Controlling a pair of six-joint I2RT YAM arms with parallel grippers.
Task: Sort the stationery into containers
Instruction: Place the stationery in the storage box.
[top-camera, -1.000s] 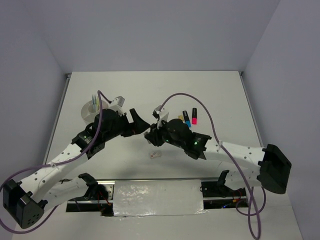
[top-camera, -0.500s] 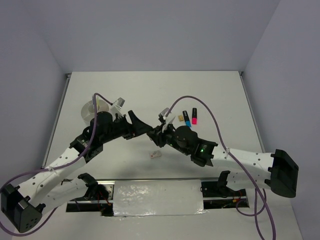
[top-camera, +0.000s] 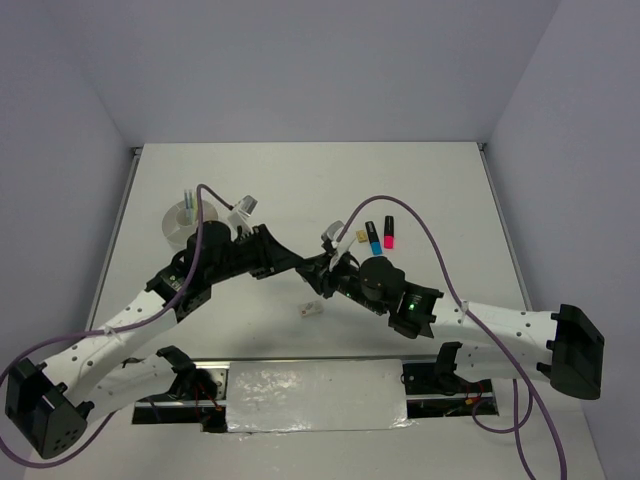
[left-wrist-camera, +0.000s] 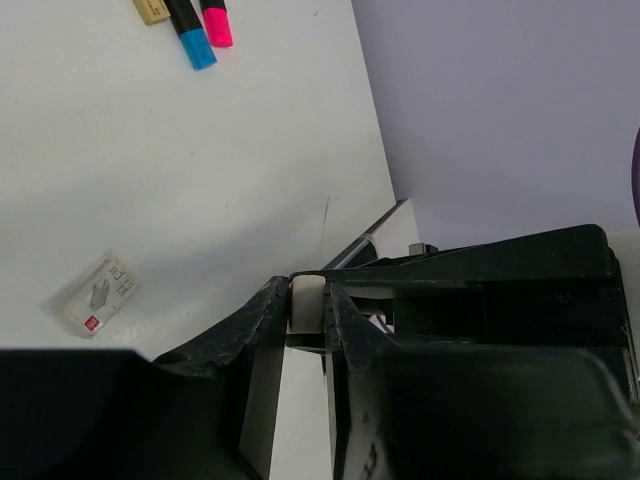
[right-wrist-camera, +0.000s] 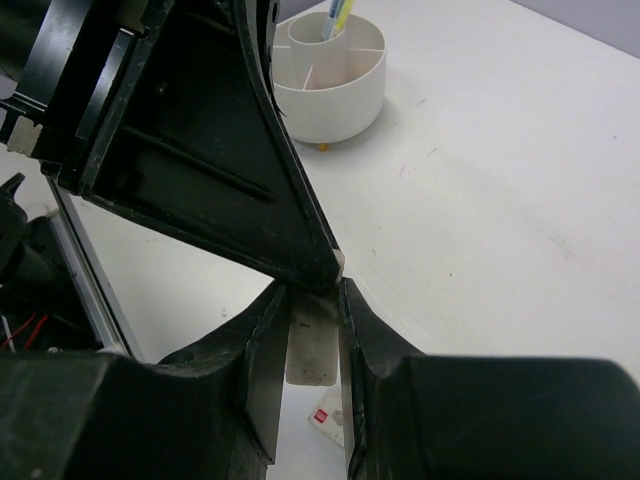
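Handover grip: the slim white stationery item (left-wrist-camera: 305, 305) is pinched by both the left jaws and the right jaws, meeting tip to tip, while the divided white tub (right-wrist-camera: 345, 100) lies behind the left jaws, nearer that arm.

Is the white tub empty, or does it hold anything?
Not empty: pens stand upright in the tub, seen in the overhead and right wrist views. Which compartment holds them, cannot tell.

No legible text; print on white packet (left-wrist-camera: 97, 297) too small.
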